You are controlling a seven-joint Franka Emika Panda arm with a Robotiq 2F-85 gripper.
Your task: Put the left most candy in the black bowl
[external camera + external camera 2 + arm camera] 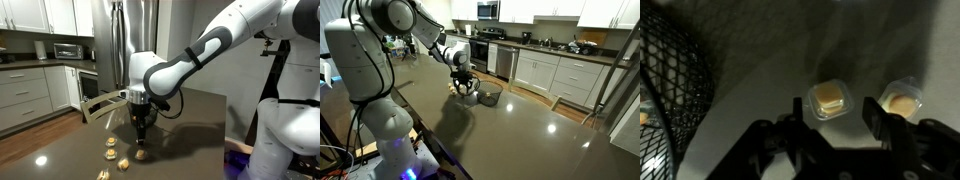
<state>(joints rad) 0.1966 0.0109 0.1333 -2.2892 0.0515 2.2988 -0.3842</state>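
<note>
My gripper (835, 120) is open and empty, pointing down at the dark table. In the wrist view a pale gold-tan candy in a clear wrapper (830, 98) lies just ahead of the gap between the two fingers. A second like candy (902, 101) lies just beyond the right finger. The black bowl (668, 90), with mesh walls, fills the left edge of the wrist view. In an exterior view the gripper (141, 132) hangs just above a candy (143, 154). In an exterior view the bowl (489, 97) stands just beside the gripper (464, 84).
Several more candies (110, 154) lie in a loose group on the table (190, 140) near its front. Kitchen cabinets and a refrigerator stand behind the table. The robot's white base (411, 168) stands at the table's edge.
</note>
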